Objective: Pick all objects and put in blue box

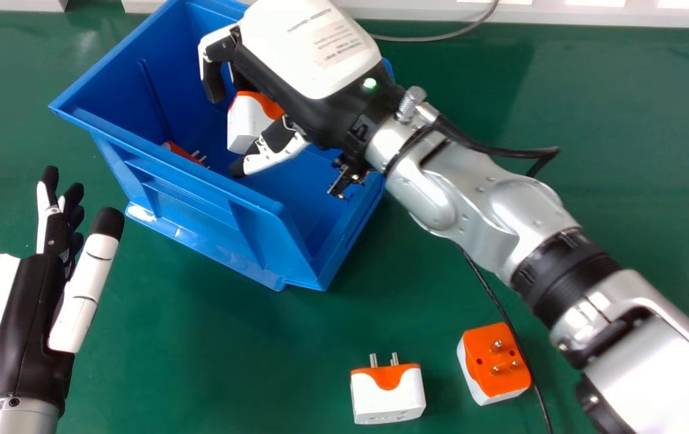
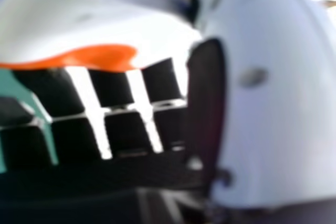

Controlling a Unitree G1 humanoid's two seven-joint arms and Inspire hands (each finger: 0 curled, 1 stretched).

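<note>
Head view shows your right hand (image 1: 320, 102) gripping a plug adapter (image 1: 245, 125) over the blue box (image 1: 199, 208), your left hand (image 1: 22, 319) open.

Between the left hand (image 1: 22, 319) and left adapter (image 1: 387, 395), open tabletop (image 1: 199, 337) leads up to the box (image 1: 248, 241). The right forearm (image 1: 519, 205) bars the right (a cable (image 1: 542, 402) runs beside the right adapter (image 1: 497, 361) too); the right hand (image 1: 314, 108) crowds the box's mouth.

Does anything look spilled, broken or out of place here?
Nothing looks spilled or broken. One oddity: a thin black cable passes tight against an orange-and-white plastic plug adapter on the green table, and might snag it.
</note>
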